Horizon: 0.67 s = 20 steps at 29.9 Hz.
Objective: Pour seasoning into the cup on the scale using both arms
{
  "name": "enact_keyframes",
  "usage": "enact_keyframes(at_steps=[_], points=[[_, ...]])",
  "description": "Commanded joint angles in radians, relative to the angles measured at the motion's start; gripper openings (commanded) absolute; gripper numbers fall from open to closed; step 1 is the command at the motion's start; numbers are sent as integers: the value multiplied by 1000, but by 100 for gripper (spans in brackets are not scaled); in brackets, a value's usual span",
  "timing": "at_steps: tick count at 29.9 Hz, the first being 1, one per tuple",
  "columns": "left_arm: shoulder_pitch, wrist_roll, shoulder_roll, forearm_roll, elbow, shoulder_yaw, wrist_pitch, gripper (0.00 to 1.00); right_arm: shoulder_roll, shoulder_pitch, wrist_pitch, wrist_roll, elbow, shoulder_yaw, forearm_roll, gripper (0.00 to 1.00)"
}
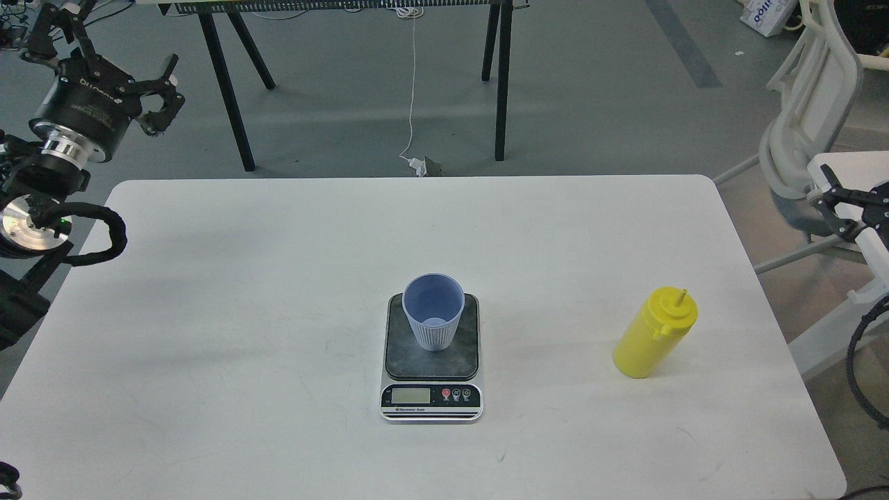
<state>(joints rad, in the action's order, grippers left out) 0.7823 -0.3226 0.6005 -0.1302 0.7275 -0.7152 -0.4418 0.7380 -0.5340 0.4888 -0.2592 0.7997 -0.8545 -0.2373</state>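
The light-blue ribbed cup (435, 311) stands upright on the dark platform of the scale (430, 361), in the middle of the white table (243, 312). The yellow seasoning bottle (653, 334) stands upright and free near the table's right side, nozzle up. My left gripper (165, 92) is open and empty, high at the far left, beyond the table's back-left corner. My right gripper (828, 200) is open and empty at the right edge of the view, off the table and well behind and to the right of the bottle.
A white chair (806, 118) and a second white table (858, 187) stand to the right, close to my right gripper. A black-legged table (229, 90) stands behind, with a white cable (414, 90) hanging to the floor.
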Motion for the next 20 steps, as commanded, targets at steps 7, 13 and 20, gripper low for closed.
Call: enact_keyframes(at_steps=[7,13,20], points=[[-40,47,-64,-100,-31,-7,-37,100,-324,-329,0,0,-361,63,10,99],[-47,51,-56,-120,-30,-38,-43,100,-430,-363,0,0,-436,75,12,99],[-67,51,-57,-115,-28,-35,-44,100,-425,-366,0,2,-436,77,13,99]])
